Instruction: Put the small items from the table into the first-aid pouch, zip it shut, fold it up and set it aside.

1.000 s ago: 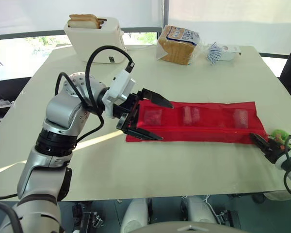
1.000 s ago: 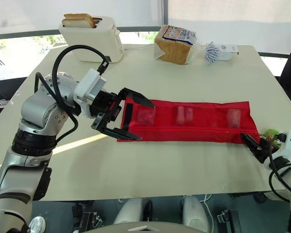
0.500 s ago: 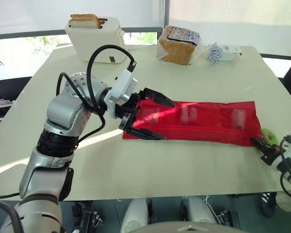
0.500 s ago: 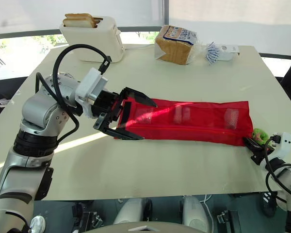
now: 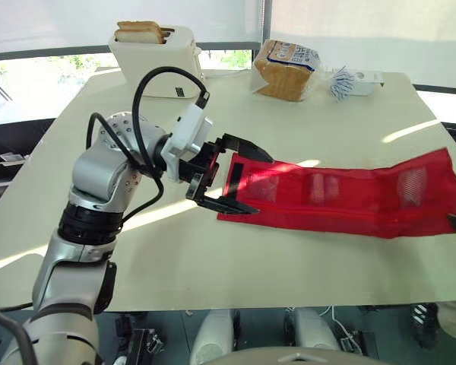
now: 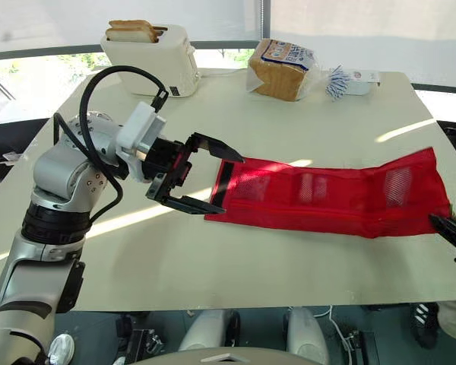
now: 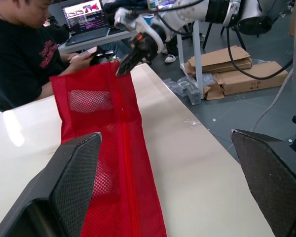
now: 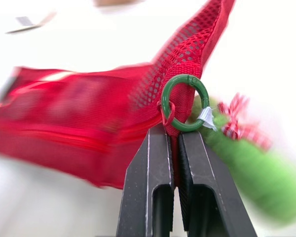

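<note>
We find the red mesh pouch [image 5: 342, 201] stretched along the counter [image 5: 289, 122] with its right end lifted, our right hand [image 8: 175, 129] clamped on the fabric just below a green ring [image 8: 185, 102], and our left hand [image 5: 264, 186] spread apart, held in the air well above the pouch's left end.

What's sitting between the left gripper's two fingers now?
Nothing; the red pouch is lying on the table well below the left gripper's open fingers; the left wrist view shows it.
</note>
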Motion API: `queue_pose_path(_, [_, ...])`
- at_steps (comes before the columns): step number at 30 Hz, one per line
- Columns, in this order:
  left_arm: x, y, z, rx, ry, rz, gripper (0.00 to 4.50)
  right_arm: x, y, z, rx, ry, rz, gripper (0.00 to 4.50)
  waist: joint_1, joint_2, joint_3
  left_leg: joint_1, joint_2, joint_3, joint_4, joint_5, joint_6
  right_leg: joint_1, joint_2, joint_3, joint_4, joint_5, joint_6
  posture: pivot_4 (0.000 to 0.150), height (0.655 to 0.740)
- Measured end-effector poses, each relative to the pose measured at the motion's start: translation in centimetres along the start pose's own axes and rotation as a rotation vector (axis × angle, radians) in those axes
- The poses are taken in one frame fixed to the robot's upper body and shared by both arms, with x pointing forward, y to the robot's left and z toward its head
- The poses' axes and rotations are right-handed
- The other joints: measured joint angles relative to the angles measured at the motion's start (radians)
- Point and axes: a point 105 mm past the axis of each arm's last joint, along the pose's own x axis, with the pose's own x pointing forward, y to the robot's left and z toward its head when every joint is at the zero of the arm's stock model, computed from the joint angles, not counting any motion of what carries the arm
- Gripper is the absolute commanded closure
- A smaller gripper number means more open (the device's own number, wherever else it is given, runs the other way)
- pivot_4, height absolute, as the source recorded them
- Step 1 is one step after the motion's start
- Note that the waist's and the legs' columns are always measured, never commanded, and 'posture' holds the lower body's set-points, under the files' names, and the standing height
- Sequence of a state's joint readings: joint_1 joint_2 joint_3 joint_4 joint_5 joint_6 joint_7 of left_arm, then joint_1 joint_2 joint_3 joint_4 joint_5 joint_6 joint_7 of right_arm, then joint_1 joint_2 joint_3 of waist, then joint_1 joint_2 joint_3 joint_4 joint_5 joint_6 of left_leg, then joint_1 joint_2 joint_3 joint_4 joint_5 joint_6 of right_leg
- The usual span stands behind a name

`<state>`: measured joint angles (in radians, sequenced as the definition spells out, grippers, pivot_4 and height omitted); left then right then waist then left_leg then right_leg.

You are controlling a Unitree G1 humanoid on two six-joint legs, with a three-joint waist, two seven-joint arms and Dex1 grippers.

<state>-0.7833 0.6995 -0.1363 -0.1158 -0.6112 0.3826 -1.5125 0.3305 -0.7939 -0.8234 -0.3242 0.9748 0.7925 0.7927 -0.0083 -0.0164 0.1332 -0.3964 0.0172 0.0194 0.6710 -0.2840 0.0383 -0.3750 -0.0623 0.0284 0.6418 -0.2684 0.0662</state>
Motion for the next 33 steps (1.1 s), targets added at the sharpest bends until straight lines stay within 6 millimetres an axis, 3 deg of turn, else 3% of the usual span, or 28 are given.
queue_pose_path(4, [0.0,0.2,0.0,0.001,-0.011,0.007,0.00,2.7,4.0,1.3,-0.060,0.040,0.185,4.48,-0.006,-0.002,0.001,0.000,0.001,0.000,0.001,0.000,0.000,0.000,0.000,0.000,0.000,0.000,0.000,0.150,0.7400])
queue_pose_path(6, [0.1,0.4,0.2,0.011,-0.021,0.009,0.00,5.6,7.2,1.0,-0.112,0.105,0.318,4.48,-0.009,-0.003,0.002,0.000,0.001,0.000,0.001,0.000,0.000,0.000,0.000,0.000,0.000,0.000,0.000,0.150,0.7400])
queue_pose_path(12, [0.1,0.6,0.4,0.033,-0.011,0.014,0.00,12.2,11.7,-2.6,-0.227,0.251,0.411,4.48,-0.002,-0.004,0.003,-0.002,0.000,-0.001,0.001,0.000,-0.001,-0.002,0.000,-0.001,0.000,0.000,0.000,0.150,0.7400])
queue_pose_path(13, [0.1,0.6,0.4,0.033,-0.011,0.014,0.00,12.6,12.0,-3.2,-0.248,0.272,0.414,4.16,0.001,-0.005,0.003,-0.003,0.000,-0.001,0.001,0.000,-0.001,-0.002,-0.001,-0.001,0.000,0.000,0.000,0.150,0.7400])
queue_pose_path(16, [0.0,0.6,0.4,0.033,-0.007,0.019,0.00,13.4,12.1,-4.8,-0.320,0.323,0.405,3.31,0.006,-0.005,0.003,-0.003,0.000,-0.001,0.002,0.000,0.000,-0.001,-0.002,-0.001,0.000,0.000,0.000,0.150,0.7400])
queue_pose_path(18, [-0.1,0.5,0.2,0.025,-0.003,0.031,0.00,13.7,12.1,-5.4,-0.365,0.326,0.416,2.37,0.005,-0.005,0.003,-0.003,0.000,-0.001,0.003,0.000,0.000,-0.001,-0.002,-0.001,0.000,0.000,0.000,0.150,0.7400])
queue_pose_path(19, [-0.2,0.4,0.0,0.018,-0.002,0.034,0.00,13.6,12.2,-5.3,-0.368,0.321,0.431,1.63,0.005,-0.006,0.003,-0.003,0.001,-0.001,0.003,0.000,0.000,-0.001,-0.002,-0.001,0.000,0.000,0.000,0.150,0.7400])
queue_pose_path(20, [-0.2,0.4,0.0,0.016,-0.001,0.034,0.00,13.6,12.2,-5.3,-0.369,0.320,0.434,1.50,0.005,-0.006,0.003,-0.003,0.001,-0.002,0.003,0.000,0.000,-0.001,-0.002,-0.001,0.000,0.000,0.000,0.150,0.7400])
queue_pose_path(23, [-0.3,0.4,0.0,0.016,0.003,0.044,0.00,12.3,12.1,-5.0,-0.407,0.324,0.487,0.23,0.008,-0.007,0.004,-0.003,0.001,-0.002,0.003,0.000,0.000,-0.001,-0.002,-0.002,0.000,0.000,0.000,0.150,0.7400])
queue_pose_path(29, [-0.2,0.5,0.0,0.016,-0.008,0.057,0.00,10.6,12.2,-3.9,-0.398,0.280,0.530,0.10,0.006,-0.007,0.005,-0.003,0.001,-0.002,0.003,0.000,0.000,-0.001,-0.001,-0.002,0.000,0.000,0.000,0.150,0.7400])
queue_pose_path(33, [-0.2,0.5,0.0,0.016,-0.009,0.057,0.00,9.7,10.2,-2.6,-0.364,0.221,0.434,0.10,0.009,-0.007,0.005,-0.003,0.001,-0.002,0.003,0.000,0.000,-0.001,-0.001,-0.002,0.000,0.000,0.000,0.150,0.7400])
